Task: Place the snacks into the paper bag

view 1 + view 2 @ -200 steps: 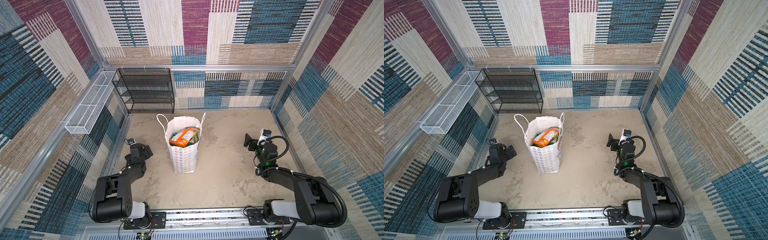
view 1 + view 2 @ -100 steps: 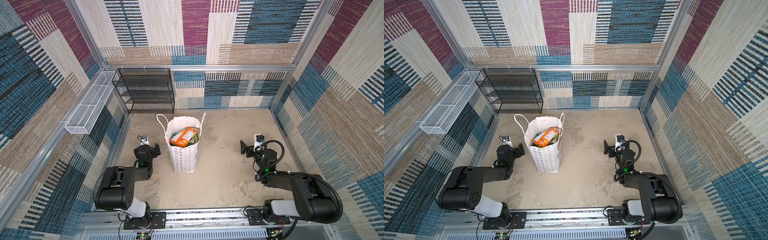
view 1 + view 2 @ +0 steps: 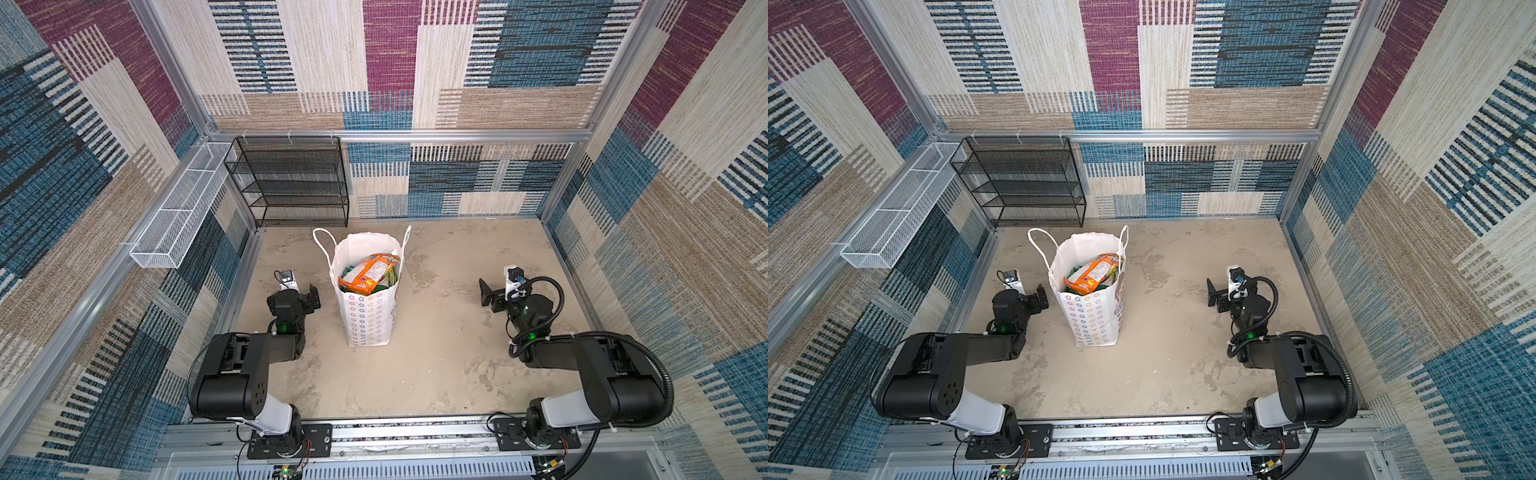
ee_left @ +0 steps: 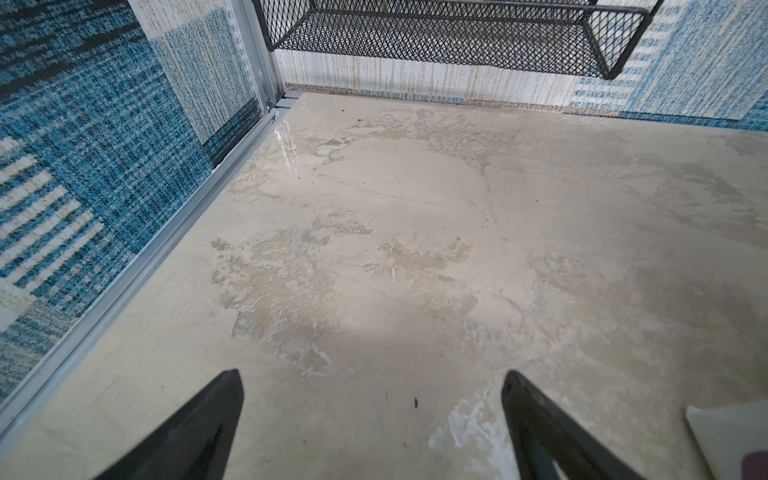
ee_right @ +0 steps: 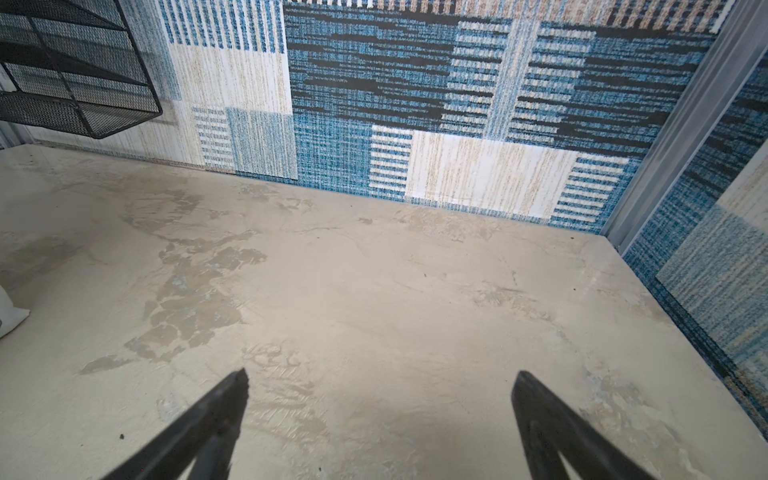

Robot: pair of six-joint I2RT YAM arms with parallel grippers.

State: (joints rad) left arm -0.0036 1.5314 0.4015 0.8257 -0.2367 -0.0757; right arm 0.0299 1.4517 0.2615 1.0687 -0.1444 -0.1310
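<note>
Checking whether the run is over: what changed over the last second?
The left gripper swung in toward the paper bag and now sits just beside it. The right gripper shifted slightly toward the middle and the near edge. Both stayed open and empty; nothing was grasped or released. The bag and the snacks inside it did not move.

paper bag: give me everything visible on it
The paper bag is tall and white, apparently stiff paper, with rows of small coloured rings printed on its lower part. Two white cord handles rise from the rim. It stands upright, mouth open, on the table left of centre, before the black rack. Inside lie snacks, an orange packet on top. Neither the left end effector nor the right end effector touches it.
</note>
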